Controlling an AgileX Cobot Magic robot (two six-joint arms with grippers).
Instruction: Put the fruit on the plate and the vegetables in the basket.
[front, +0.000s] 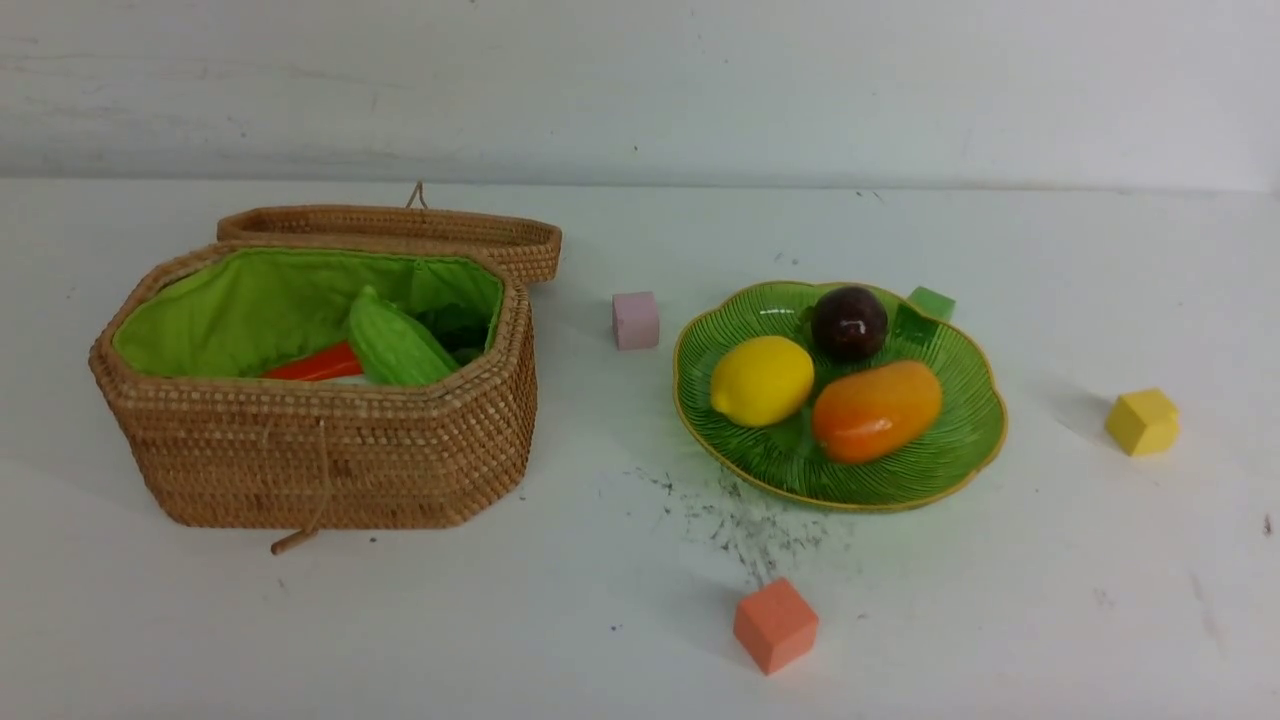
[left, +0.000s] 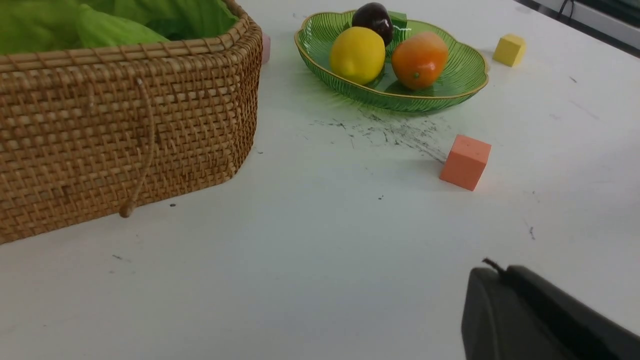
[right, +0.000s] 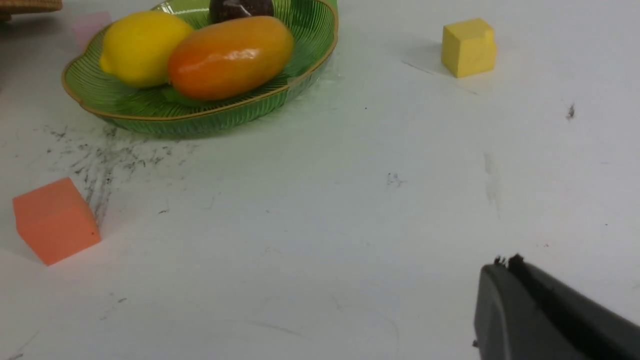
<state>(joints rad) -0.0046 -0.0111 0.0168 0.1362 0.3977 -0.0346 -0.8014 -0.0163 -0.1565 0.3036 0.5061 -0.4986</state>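
Fruit (front: 830, 385) all on plate (front: 960, 470), veg (front: 395, 345) in basket (front: 330, 450). Pincers both shut, mostly out of frame. Risk: lemon (front: 762, 380) rolling off if plate bumped.

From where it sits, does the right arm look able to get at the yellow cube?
Probably yes: only bare table shows between the right gripper and the yellow cube.

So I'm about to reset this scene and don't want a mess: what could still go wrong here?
The mango, lemon and mangosteen sit loose on the shallow plate; a nudge could roll them off. The basket is open, its lid resting behind, so tipping might spill the gourd and carrot. The orange cube lies near the plate, easy to bump.
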